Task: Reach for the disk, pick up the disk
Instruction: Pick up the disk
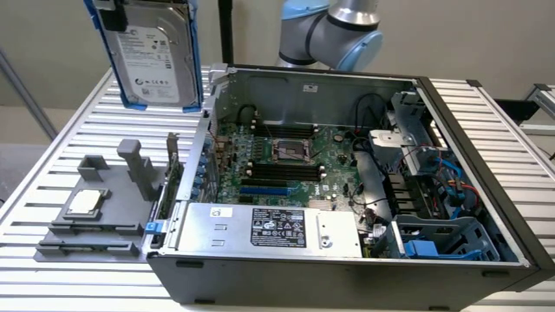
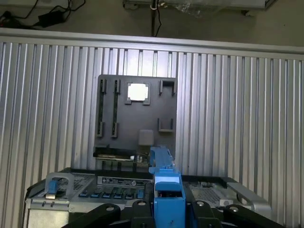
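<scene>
The robot's pincer (image 2: 169, 214) is clamped on the disk (image 2: 168, 190), its black jaws standing on either side of the blue carrier rail, which the wrist view shows edge-on between them. In the exterior view the disk (image 1: 154, 52) hangs upright in the air, clear of the table, its silver face and white printed label turned to the camera and its blue rails running down both long sides. It is held at the exterior view's left, just beside the far corner of the open computer case (image 1: 347, 276) and above the slatted metal table (image 1: 69, 136). On the table beneath and nearer the camera sits a grey fixture tray (image 1: 104, 224) with upright posts, carrying a small square silver chip (image 1: 87, 203). The wrist view looks past the disk at the same tray (image 2: 137, 121), the chip (image 2: 138, 92) and the ribbed table (image 2: 237, 114), with the rim of the case (image 2: 71, 187) close to the pincer. Inside the case, the exterior view shows a green motherboard (image 1: 286, 159), a large silver box with a black label (image 1: 269, 227) along the near wall, and a blue-grey drive cage (image 1: 438, 240) at the exterior view's right, with cables above it. A grey and pale-blue joint of the robot arm (image 1: 334, 29) stands behind the case.
</scene>
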Robot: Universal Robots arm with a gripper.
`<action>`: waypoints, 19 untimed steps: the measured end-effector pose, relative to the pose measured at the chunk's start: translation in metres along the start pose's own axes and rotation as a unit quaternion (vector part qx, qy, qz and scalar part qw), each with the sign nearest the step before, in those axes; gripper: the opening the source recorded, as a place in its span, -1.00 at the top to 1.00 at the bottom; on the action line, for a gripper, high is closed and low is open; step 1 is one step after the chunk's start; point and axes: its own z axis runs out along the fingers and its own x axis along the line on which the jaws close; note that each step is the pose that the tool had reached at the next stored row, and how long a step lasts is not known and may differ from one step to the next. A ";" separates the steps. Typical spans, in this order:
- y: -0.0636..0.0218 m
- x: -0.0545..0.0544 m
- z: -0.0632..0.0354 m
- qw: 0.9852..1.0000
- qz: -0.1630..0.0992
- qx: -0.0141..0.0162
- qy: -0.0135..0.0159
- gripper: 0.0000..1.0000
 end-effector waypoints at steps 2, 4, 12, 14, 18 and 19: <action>-0.0081 0.004 -0.0006 1.000 0.000 0.000 0.000 0.35; -0.0158 0.008 -0.0011 1.000 0.000 0.000 0.000 0.35; -0.0481 0.022 -0.0031 1.000 0.000 0.000 0.000 0.35; -0.0562 0.025 -0.0036 1.000 0.000 0.000 0.000 0.35; -0.0727 0.031 -0.0045 1.000 0.000 0.000 0.000 0.35; -0.0771 0.032 -0.0049 1.000 0.000 0.000 0.000 0.35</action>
